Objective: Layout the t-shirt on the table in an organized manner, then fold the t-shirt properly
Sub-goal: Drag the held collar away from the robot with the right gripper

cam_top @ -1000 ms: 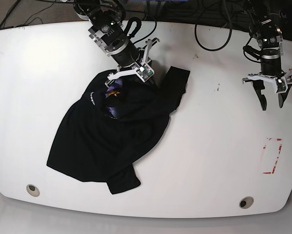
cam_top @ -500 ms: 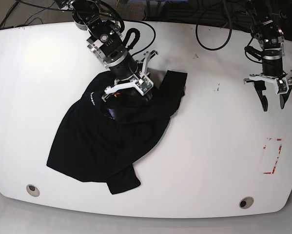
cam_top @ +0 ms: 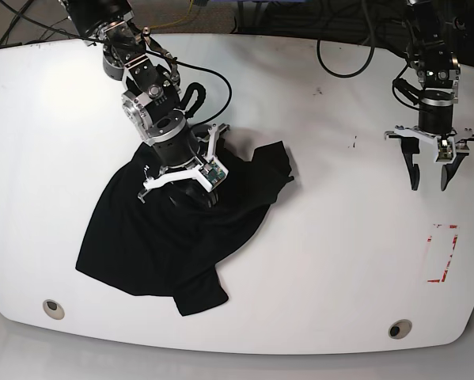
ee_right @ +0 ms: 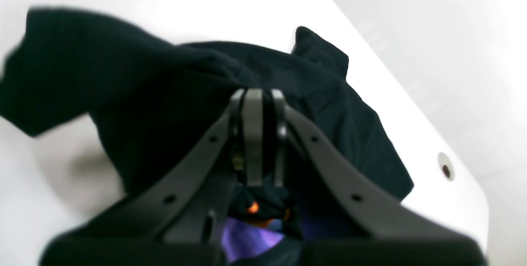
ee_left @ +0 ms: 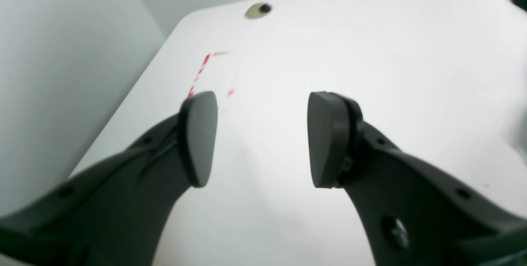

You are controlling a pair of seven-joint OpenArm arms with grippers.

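Observation:
The black t-shirt [cam_top: 157,245] lies crumpled on the left half of the white table [cam_top: 324,237]. My right gripper [cam_top: 193,194] holds up the upper middle of the cloth. In the right wrist view the right gripper [ee_right: 258,105] is shut on a fold of the t-shirt [ee_right: 144,93], with the purple neck patch [ee_right: 247,237] and an orange print [ee_right: 253,207] just below the fingers. Far off at the right, my left gripper [cam_top: 426,178] hangs open above bare table; the left wrist view shows the left gripper [ee_left: 259,138] with nothing between its pads.
A red rectangular outline [cam_top: 442,253] marks the table near its right edge, below the left gripper. Round metal inserts sit at the front left [cam_top: 53,308] and front right [cam_top: 400,328]. Black cables [cam_top: 339,63] lie along the far edge.
The right arm has moved toward the front left, dragging the shirt's collar area and the far sleeve with it. The left gripper has shifted slightly and stays open.

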